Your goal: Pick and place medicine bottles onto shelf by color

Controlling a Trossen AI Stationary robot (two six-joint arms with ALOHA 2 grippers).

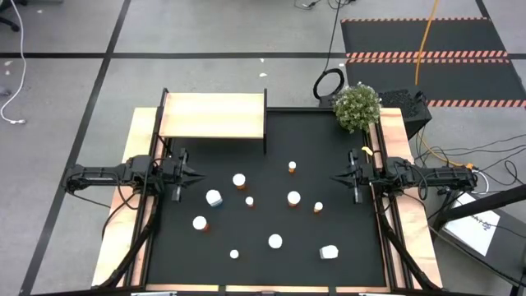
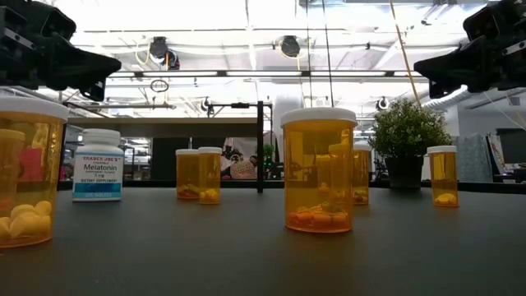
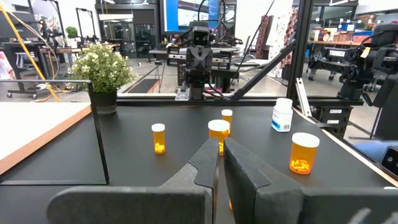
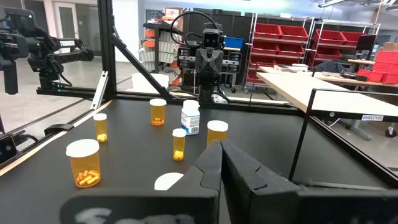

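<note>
A black mat [image 1: 271,140] covers the table, which stands on a grey floor crossed by dark tape lines. At the far left corner of the mat sits the shelf [image 1: 214,115], its light-wood top bare.

On the left edge, the left gripper [image 1: 200,175] hangs above the mat with its fingers pressed together, gripping nothing. In the low view only its dark tip shows, cut off at the upper corner.

The medicine bottles are scattered upright across the middle and near part of the mat, none on the shelf. From above mostly the white caps show, so colours are hard to read there: one near the left arm [image 1: 239,179], a white one with a bluish label [image 1: 214,198], and a small one near the front edge [image 1: 234,254]. The low view shows an orange bottle [image 2: 319,170] holding pills, and another at the left edge [image 2: 29,173] cut off by the frame.

A white bottle lies towards the near right [image 1: 329,252]; whether it is upright or tipped is unclear.

A potted plant [image 1: 357,107] stands at the far right corner.

The right gripper [image 1: 335,178] hovers at the right edge, jaws closed and empty.
</note>
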